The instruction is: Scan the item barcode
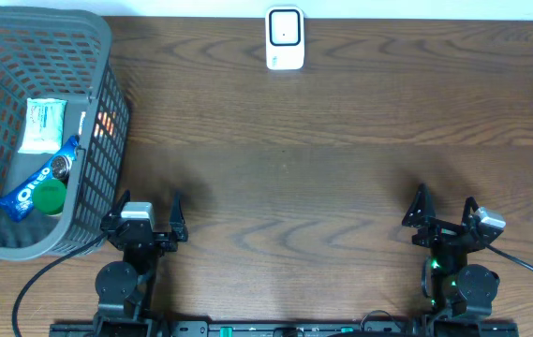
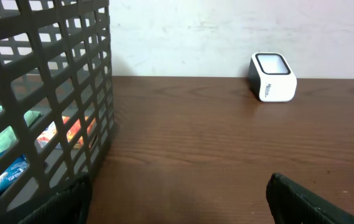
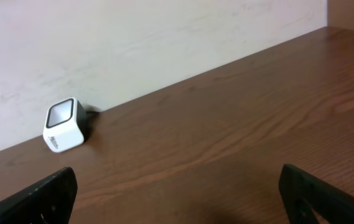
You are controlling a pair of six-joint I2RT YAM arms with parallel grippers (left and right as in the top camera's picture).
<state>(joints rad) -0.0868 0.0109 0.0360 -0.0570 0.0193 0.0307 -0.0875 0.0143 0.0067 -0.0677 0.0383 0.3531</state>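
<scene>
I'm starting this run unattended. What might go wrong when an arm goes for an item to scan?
The left gripper sits right beside the tall mesh basket; reaching in, it might catch the rim and drag it. The Oreo pack lies against a round green item, so a grasp may pinch both. The scanner stands far back by the wall, a long carry.

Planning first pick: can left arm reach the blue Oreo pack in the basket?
Probably yes: the blue Oreo pack lies uncovered in the open-topped grey plastic basket, beside the open left pincer.
</scene>
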